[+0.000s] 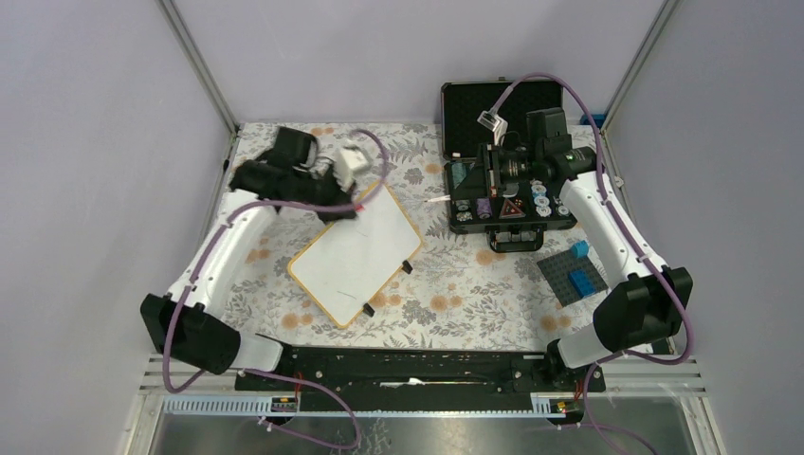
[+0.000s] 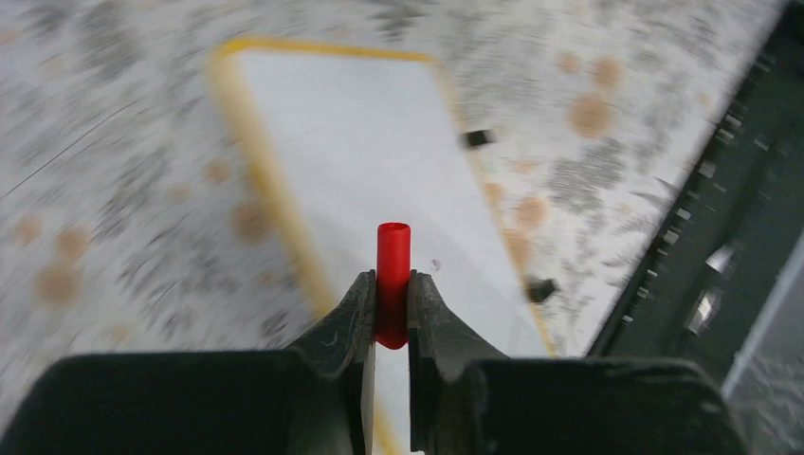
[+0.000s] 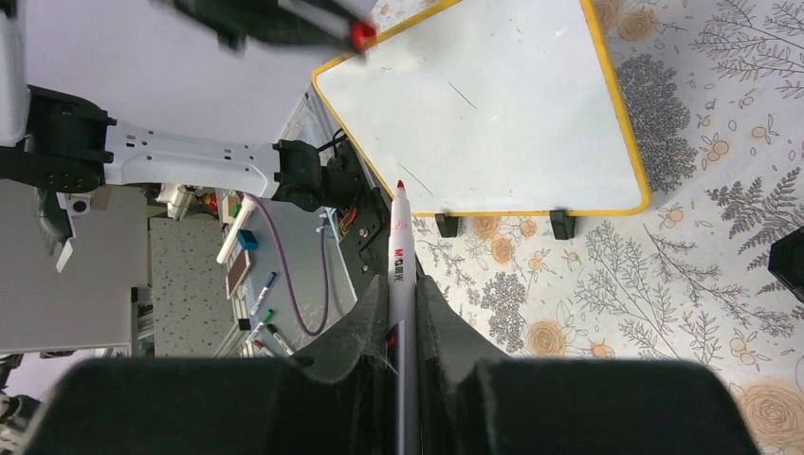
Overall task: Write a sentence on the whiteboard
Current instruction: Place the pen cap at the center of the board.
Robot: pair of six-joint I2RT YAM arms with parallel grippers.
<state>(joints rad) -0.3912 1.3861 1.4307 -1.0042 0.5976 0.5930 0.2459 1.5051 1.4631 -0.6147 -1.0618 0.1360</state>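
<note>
White whiteboard [image 1: 356, 254] flat on floral tabletop [image 1: 455, 284], long axis diagonal, near-left to far-right | left gripper [image 2: 391, 289] jaws pinch red cap [image 2: 392, 248] | right gripper [image 3: 403, 299] jaws hold marker [image 3: 397, 242], red tip toward whiteboard

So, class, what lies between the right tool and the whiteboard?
Only the red-tipped marker that the right tool grips, pointing towards the whiteboard above the floral tablecloth; the right wrist view shows it.
</note>
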